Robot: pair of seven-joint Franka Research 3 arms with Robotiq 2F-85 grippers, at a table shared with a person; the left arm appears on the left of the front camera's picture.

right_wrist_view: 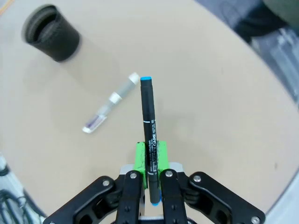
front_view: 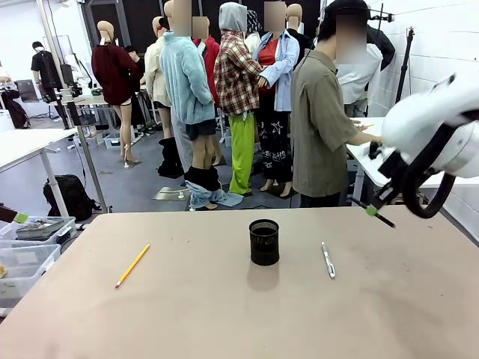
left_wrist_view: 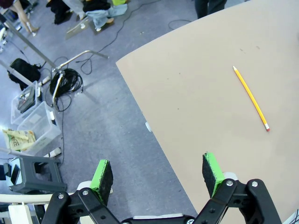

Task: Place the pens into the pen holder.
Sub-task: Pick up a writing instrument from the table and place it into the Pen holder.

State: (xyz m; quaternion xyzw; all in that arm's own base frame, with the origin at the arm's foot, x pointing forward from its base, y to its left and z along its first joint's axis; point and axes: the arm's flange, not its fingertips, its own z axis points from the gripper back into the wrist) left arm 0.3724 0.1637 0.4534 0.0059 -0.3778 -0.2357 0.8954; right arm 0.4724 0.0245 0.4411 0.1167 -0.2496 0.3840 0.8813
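Hanging above one end of the worktop (front_view: 224, 314), the right claw (right_wrist_view: 150, 151) is clamped on a slim black pen (right_wrist_view: 148, 121). Its green pads are pressed together around the lower part of the barrel. The smooth matte stick juts straight out beyond the fingertips and ends in a bright blue tip.

Just past that tip, down on the pale, smooth tan surface, lies the silver-white pen (right_wrist_view: 112, 105), a short glossy tube with a translucent end. Farther out from this claw and off to one side stands the pen holder (right_wrist_view: 51, 32), a small round cup of black wire mesh, upright.

Well away from all this, the left claw (left_wrist_view: 157, 170) hangs with its two padded fingers spread wide apart and nothing between them. One pad is over the grey floor, the other over the worktop's edge. Ahead of that claw, on the side of the pad that is over the worktop, a thin yellow pencil (left_wrist_view: 251, 97) lies flat. Its sharpened point is turned away from the claw and its reddish eraser end is nearer to it.
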